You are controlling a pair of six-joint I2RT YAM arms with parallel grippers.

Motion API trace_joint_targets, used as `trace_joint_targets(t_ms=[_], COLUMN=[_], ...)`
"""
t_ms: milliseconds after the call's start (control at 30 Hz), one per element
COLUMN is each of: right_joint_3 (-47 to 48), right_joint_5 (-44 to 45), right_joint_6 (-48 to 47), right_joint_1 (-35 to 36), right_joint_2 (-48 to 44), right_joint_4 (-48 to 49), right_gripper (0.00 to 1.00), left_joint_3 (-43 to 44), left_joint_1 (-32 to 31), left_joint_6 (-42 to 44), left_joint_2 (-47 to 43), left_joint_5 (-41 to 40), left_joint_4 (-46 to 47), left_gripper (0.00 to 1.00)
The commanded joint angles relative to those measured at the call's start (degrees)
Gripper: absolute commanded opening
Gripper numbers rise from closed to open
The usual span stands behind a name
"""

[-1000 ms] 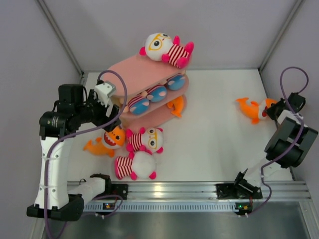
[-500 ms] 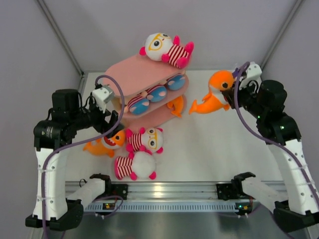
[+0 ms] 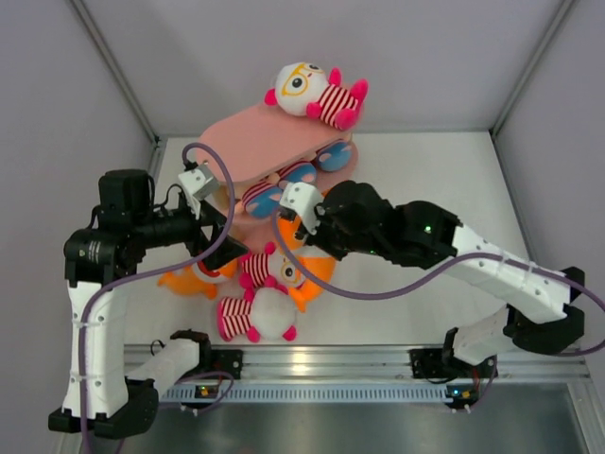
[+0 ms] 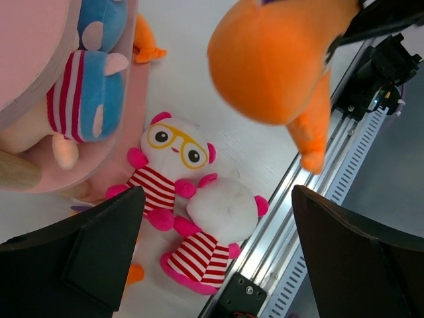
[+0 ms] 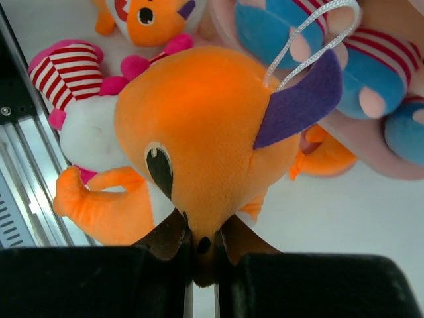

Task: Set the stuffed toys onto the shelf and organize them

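My right gripper [image 5: 204,248] is shut on an orange fish toy [image 5: 205,139], hanging it over the toys in front of the shelf [image 3: 265,142]; from above this fish [image 3: 319,274] shows beside my right arm. My left gripper [image 4: 215,245] stands wide open above a face-down white doll [image 4: 222,212] and a glasses doll [image 4: 175,149], holding nothing. Another orange fish [image 3: 187,279] lies on the table, partly under my left arm. A white doll [image 3: 307,90] rests on the top board. Blue-shorts boys [image 3: 293,175] fill the middle tier, and an orange fish [image 5: 324,156] lies on the lowest.
The metal rail [image 3: 359,359] with both arm bases runs along the near edge. Grey walls close in the left, back and right. My right arm [image 3: 425,236] stretches across the middle of the table towards the shelf.
My right arm has swung from the far right across to the shelf's front, carrying the orange fish. My left gripper has stayed beside the shelf and spread its jaws wider.
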Motion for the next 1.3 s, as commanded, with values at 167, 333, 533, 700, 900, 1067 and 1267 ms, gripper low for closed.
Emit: trace_joint_targets(t_ms=[167,333,533,700,900,1067,1267], right_joint_3=[5.18,6.57,11.33,10.98,4.67,-1.85,-8.88], right_joint_5=[-5.43,-7.71,-11.59,-11.94,-11.25,-8.17,3.79], right_joint_6=[-3.54,-4.94,-6.26,-6.09,-3.19,0.06,7.87], right_joint_1=[3.38,6.01,6.63,7.34,7.43,7.43,7.43], right_joint_2=[3.76,7.18,11.50,12.30,7.91,2.64,-2.55], right_joint_4=[15.06,17.09,16.74,16.83,19.90,27.79,34.14], right_gripper=[0.00,0.00,0.00,0.00,0.00,0.14,0.69], left_joint_3=[0.16,-0.10,0.95,0.16,0.60,1.57,1.83], left_joint_1=[-0.37,-0.37,-0.37,-0.29,-0.29,-0.29,0.33], left_joint_6=[-0.80,-1.15,-2.55,-2.47,-3.00,-5.54,-11.08], left_joint_2=[-1.27,0.75,2.50,2.86,3.47,4.09,5.67], left_joint_5=[7.43,8.50,3.34,2.96,3.94,1.47,-0.11], left_joint_4=[0.18,0.09,0.09,0.26,0.18,0.26,1.93], left_gripper=[0.98,0.98,0.98,0.64,0.00,0.00,0.00])
